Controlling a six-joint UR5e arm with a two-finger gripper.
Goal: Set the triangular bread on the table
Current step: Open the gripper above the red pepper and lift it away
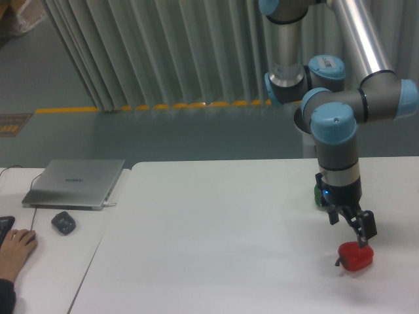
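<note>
The triangular bread does not show anywhere in this view; it is hidden or out of view. My gripper point(357, 237) hangs at the right side of the white table point(216, 229), pointing down. Its dark fingertips are right above a red pepper point(355, 257), well clear of its top. The fingers are open, with nothing between them. A green pepper point(318, 195) peeks out just behind the wrist on its left side, mostly hidden by the arm.
A narrower white desk to the left carries a closed silver laptop point(75, 183) and a dark mouse point(63, 222). A person's hand point(16, 245) rests at that desk's left edge. Behind the table are a grey floor and ribbed curtains.
</note>
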